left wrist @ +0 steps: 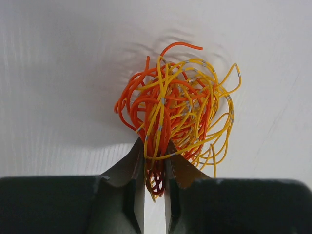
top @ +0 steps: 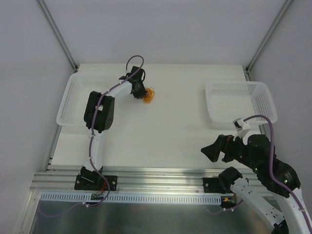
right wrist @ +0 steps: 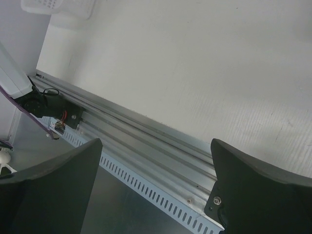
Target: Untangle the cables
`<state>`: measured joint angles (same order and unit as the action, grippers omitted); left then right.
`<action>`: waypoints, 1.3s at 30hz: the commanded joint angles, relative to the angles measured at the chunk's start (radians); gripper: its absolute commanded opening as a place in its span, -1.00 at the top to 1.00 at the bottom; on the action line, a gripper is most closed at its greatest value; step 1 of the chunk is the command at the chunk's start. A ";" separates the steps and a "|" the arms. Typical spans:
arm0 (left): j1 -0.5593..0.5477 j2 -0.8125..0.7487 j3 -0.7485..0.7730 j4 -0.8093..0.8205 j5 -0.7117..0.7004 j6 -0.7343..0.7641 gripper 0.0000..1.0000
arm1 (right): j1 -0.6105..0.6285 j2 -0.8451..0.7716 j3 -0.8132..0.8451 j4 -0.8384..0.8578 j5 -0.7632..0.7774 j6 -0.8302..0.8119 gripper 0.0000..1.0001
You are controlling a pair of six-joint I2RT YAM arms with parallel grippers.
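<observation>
Left jaws pinch near loops of cables — bulk beyond tips.

A white table stands between pale grey walls, an aluminium rail along its near edge.

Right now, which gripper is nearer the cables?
Left. The left gripper is at the cables, its jaws pinched on strands at the tangle's near edge. The right gripper hangs open far off, over the table at its near right, touching nothing.
</observation>
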<state>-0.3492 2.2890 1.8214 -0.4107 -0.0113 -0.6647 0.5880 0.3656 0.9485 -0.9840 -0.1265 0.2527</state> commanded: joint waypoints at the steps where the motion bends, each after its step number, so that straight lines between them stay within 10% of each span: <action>1: -0.048 -0.112 -0.166 -0.014 -0.025 0.002 0.86 | 0.004 0.021 -0.022 0.022 -0.022 0.013 -0.99; 18: -0.568 -0.916 -0.967 0.033 -0.047 -0.254 1.00 | 0.076 0.237 -0.229 0.422 -0.081 0.060 -0.99; 28: -0.735 -1.123 -1.061 0.033 -0.007 -0.285 0.99 | 0.395 0.475 -0.258 0.692 0.019 -0.003 -0.24; 39: -0.754 -1.220 -1.062 0.032 0.010 -0.256 0.97 | 0.477 0.634 -0.223 0.821 0.116 -0.090 0.06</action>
<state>-1.0939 1.1019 0.7639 -0.3866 -0.0113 -0.9306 1.0611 0.9771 0.6888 -0.2405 -0.0708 0.2131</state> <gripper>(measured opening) 0.096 0.477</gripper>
